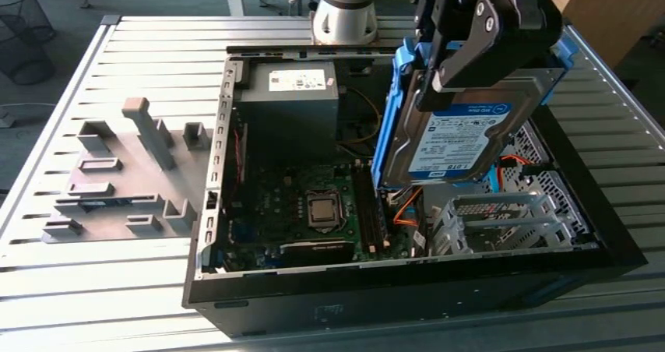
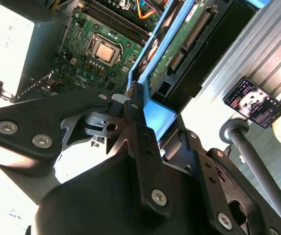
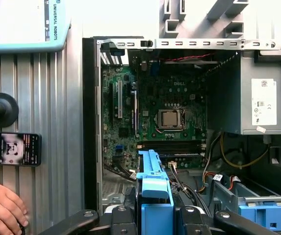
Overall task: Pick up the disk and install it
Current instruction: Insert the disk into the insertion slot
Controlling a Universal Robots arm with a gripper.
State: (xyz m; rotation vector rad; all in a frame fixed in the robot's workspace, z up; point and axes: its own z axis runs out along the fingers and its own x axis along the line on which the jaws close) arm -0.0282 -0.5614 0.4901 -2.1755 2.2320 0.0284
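Above the open case [image 1: 416,297], at the exterior view's right, the disk [image 1: 462,138] is held clear of everything below it.

- Claw: the gripper [image 1: 483,60] is closed on the disk at its upper end, with the fingers set against the blue bracket [image 2: 160,115].
- Disk: it is carried steeply tilted, label side turned outward, and hangs over the cage [image 1: 499,220] without touching it.
- Done: the pick-up is judged complete, since the disk is borne wholly by the gripper.
- Left: the installing is judged not yet done, as the cage is seen unfilled.
- Exterior view: the label face, the gap between disk and cage, the power supply [image 1: 291,95] at the case's far end and a grey fixture [image 1: 124,173] on the table beside the case are given.
- Second wrist view: the disk's other face, a green board [image 2: 179,49] framed by the bracket, is given.
- First wrist view: the motherboard [image 3: 165,112] is seen square-on, with a phone [image 3: 10,148] and a person's hand [image 3: 0,208] outside the case wall.
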